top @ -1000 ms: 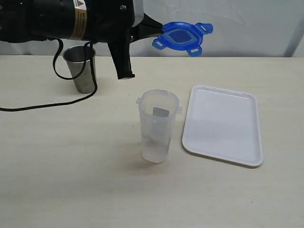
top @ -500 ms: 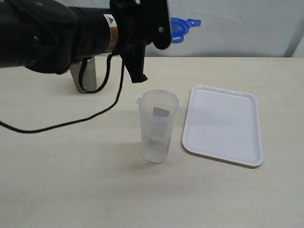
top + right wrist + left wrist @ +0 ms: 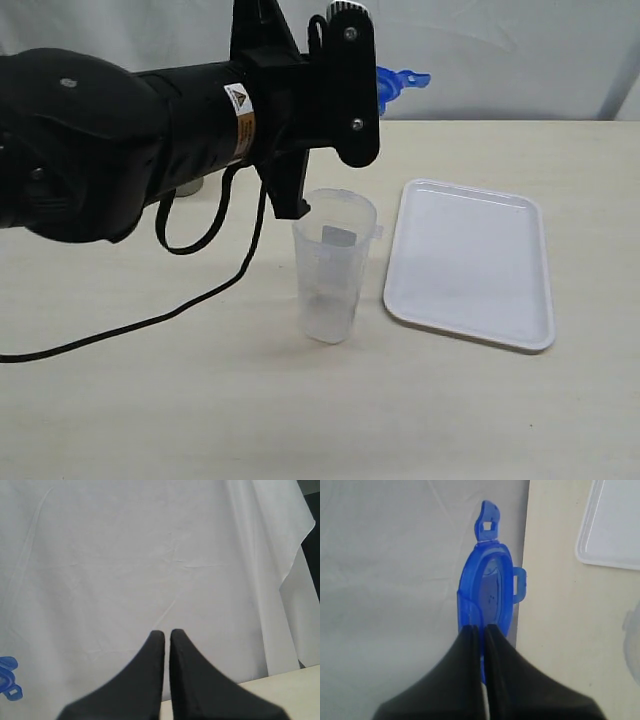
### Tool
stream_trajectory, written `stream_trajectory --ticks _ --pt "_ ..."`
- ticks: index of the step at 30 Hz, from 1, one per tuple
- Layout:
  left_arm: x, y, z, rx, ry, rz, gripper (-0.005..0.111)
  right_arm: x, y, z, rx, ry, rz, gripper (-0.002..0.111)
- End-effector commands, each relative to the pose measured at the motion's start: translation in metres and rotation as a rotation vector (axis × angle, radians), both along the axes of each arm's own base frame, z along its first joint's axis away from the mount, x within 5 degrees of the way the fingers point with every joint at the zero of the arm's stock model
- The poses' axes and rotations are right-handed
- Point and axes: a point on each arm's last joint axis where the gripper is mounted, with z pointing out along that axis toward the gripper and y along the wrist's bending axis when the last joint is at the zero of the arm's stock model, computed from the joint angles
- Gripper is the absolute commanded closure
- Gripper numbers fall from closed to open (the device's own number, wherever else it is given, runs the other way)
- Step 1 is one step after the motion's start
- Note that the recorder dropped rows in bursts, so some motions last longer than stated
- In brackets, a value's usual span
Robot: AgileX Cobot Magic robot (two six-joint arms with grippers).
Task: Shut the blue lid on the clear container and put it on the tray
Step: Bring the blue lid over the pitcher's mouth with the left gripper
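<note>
The blue lid (image 3: 487,587) is held edge-on in the air, with my left gripper (image 3: 483,628) shut on its rim. In the exterior view only a piece of the blue lid (image 3: 402,80) shows past the bulky black left arm (image 3: 200,130), above and behind the clear container (image 3: 333,265). The container stands upright and uncovered on the table, just left of the white tray (image 3: 470,262), which is bare. My right gripper (image 3: 163,632) is shut on nothing and faces the white backdrop. The blue lid (image 3: 7,677) shows small at that view's edge.
A black cable (image 3: 150,320) hangs from the left arm and trails over the table on the left. A corner of the tray (image 3: 612,525) appears in the left wrist view. White cloth hangs behind the table's far edge.
The left arm has swung in front of the exterior camera and now blocks the steel cup. The lid is now mostly behind the wrist. Container and tray have not moved.
</note>
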Motion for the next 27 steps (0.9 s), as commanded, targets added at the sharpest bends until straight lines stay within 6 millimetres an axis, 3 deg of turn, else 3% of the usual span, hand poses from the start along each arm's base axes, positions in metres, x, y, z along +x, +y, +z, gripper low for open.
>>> stream_trajectory --ticks 1,6,19,27 --pt "-0.021 0.006 -0.002 -0.049 0.059 -0.050 0.107 -0.001 0.000 0.001 -0.010 0.001 -0.004 0.104" --pt "-0.032 0.011 -0.020 0.007 0.096 -0.101 0.107 0.000 0.000 0.000 -0.010 0.003 -0.003 0.104" --pt "-0.035 0.007 -0.021 -0.003 0.116 -0.150 0.107 0.000 0.000 0.000 -0.010 0.003 -0.003 0.104" --pt "-0.030 0.014 -0.019 0.016 0.077 -0.065 0.107 0.000 0.000 0.000 -0.010 0.003 -0.003 0.104"
